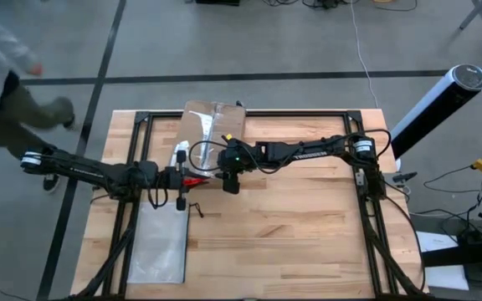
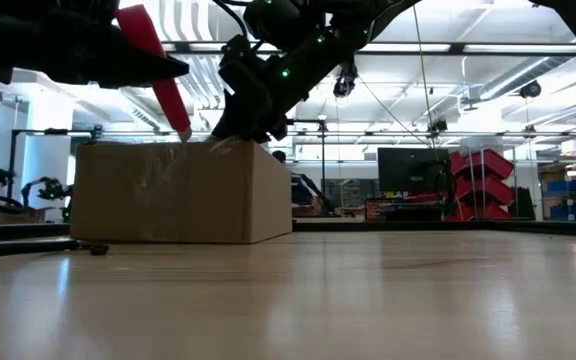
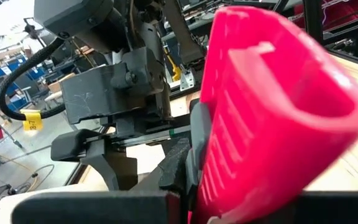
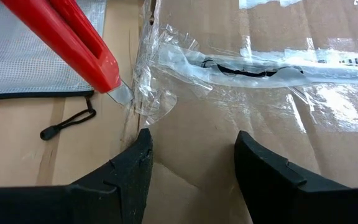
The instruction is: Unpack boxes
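Cardboard box (image 4: 229,143): brown corrugated, closed, its top face creased and carrying a strip of clear packing tape (image 4: 247,68) that is wrinkled and partly lifted at the end nearest my left fingers. It sits under my right gripper (image 4: 194,171) and just beyond the tip of the tool in my left gripper (image 1: 176,177). In the low view it stands square on the wooden table (image 1: 291,234), sides upright. Contents cannot be seen.

Left gripper: fingers closed tight on the red utility knife (image 4: 67,40). The short blade (image 4: 122,93) points at the torn tape end on the box's edge; I cannot tell whether it touches.

Right gripper: fingers spread apart, holding nothing, hovering just above the box top with bare cardboard between them. Whether the fingertips (image 4: 129,174) press on the cardboard I cannot tell.

Zip pouch (image 1: 159,242): flat, translucent grey-white, lying beside the box on the far side of the knife from my right fingers, its black pull cord (image 4: 67,124) trailing on the wood. What it holds is not visible.

Open room: bare tabletop extends well away to the outer side of my right fingers. A black frame (image 1: 366,192) borders the table.
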